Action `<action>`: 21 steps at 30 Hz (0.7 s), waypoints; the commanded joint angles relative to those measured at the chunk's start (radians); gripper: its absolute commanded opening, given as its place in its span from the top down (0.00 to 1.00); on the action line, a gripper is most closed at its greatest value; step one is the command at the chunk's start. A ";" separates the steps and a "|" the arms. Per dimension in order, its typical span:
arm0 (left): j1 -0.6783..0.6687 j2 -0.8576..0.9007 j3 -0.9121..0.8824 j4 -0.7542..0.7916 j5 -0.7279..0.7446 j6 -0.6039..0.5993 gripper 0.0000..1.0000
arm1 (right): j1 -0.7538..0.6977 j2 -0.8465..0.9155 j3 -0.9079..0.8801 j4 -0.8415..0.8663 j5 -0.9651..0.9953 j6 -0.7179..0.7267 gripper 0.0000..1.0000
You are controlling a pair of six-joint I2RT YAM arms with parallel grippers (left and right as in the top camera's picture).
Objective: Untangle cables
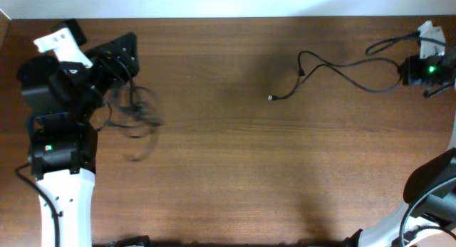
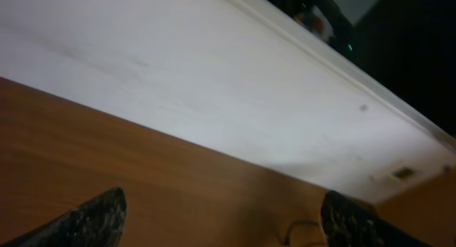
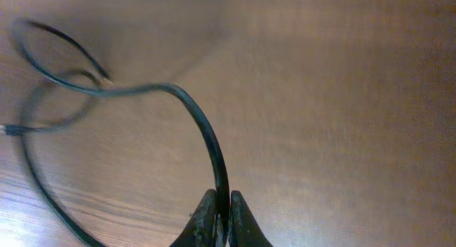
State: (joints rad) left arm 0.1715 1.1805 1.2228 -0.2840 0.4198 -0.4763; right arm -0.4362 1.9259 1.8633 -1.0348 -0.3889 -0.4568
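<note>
One thin black cable [image 1: 349,77] lies in a wavy line on the wooden table, its light-tipped plug [image 1: 271,98] at the middle. My right gripper [image 1: 404,70] at the far right is shut on it partway along; the right wrist view shows the cable [image 3: 206,133] pinched between the fingers [image 3: 222,213] and looping away to the left. A blurred bunch of thin black cables [image 1: 137,110] sits beside my left arm. My left gripper [image 1: 120,53] is open and empty [image 2: 224,220], angled towards the table's far edge; a bit of cable [image 2: 296,229] shows near its right finger.
The white wall [image 2: 214,83] runs along the table's far edge. A thicker black arm cable [image 1: 388,42] and a white part [image 1: 429,33] sit by the right gripper. The left arm's base [image 1: 60,154] stands at the left.
</note>
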 commanded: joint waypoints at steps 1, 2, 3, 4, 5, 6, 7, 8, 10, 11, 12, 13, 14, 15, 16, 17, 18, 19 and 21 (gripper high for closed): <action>-0.072 0.008 0.020 0.010 0.062 -0.009 0.11 | -0.005 -0.001 0.139 0.005 -0.188 -0.009 0.96; -0.095 0.014 0.020 0.009 0.063 -0.009 0.10 | -0.005 -0.001 0.187 0.001 -0.261 -0.009 0.96; -0.113 0.020 0.020 0.009 0.063 -0.009 0.09 | -0.005 -0.001 0.216 -0.001 -0.307 -0.010 0.96; -0.128 0.027 0.020 0.010 0.063 -0.008 0.07 | -0.005 -0.001 0.244 -0.004 -0.351 -0.010 0.96; -0.162 0.051 0.020 0.009 0.063 -0.008 0.07 | -0.005 -0.003 0.309 -0.019 -0.456 -0.019 0.96; -0.173 0.060 0.020 0.008 0.063 -0.008 0.07 | -0.005 -0.005 0.330 -0.033 -0.491 -0.047 0.96; -0.182 0.068 0.020 0.005 0.063 -0.008 0.07 | -0.005 -0.009 0.348 -0.051 -0.518 -0.085 0.96; -0.196 0.079 0.020 0.003 0.063 -0.002 0.07 | -0.003 -0.017 0.372 -0.075 -0.529 -0.127 0.96; -0.217 0.099 0.020 -0.006 0.063 -0.001 0.07 | -0.003 -0.038 0.412 -0.103 -0.509 -0.169 0.96; -0.222 0.109 0.020 -0.009 0.063 -0.001 0.07 | -0.006 -0.054 0.429 -0.103 -0.481 -0.168 0.96; -0.224 0.116 0.020 -0.011 0.063 -0.001 0.07 | -0.013 -0.068 0.449 -0.101 -0.451 -0.168 0.96; -0.224 0.119 0.020 -0.014 0.063 -0.001 0.07 | -0.023 -0.077 0.467 -0.102 -0.422 -0.168 0.96; -0.224 0.120 0.020 -0.019 0.063 -0.001 0.07 | -0.033 -0.083 0.481 -0.102 -0.400 -0.168 0.96; -0.224 0.120 0.020 -0.025 0.063 0.001 0.07 | -0.054 -0.089 0.500 -0.103 -0.380 -0.168 0.96; -0.224 0.120 0.020 -0.030 0.063 0.011 0.07 | -0.077 -0.092 0.512 -0.103 -0.375 -0.167 0.96; -0.224 0.120 0.020 -0.034 0.063 0.022 0.07 | -0.103 -0.095 0.519 -0.106 -0.378 -0.167 0.96; -0.224 0.120 0.020 -0.037 0.063 0.022 0.07 | -0.127 -0.099 0.520 -0.119 -0.378 -0.167 0.96; -0.224 0.120 0.020 -0.039 0.063 0.022 0.07 | -0.137 -0.099 0.520 -0.130 -0.377 -0.169 0.96; -0.224 0.120 0.020 -0.044 0.063 0.022 0.05 | -0.164 -0.099 0.520 -0.172 -0.376 -0.213 0.88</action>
State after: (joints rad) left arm -0.0517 1.3022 1.2232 -0.3290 0.4683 -0.4713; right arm -0.5663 1.8393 2.3676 -1.1675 -0.7818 -0.6182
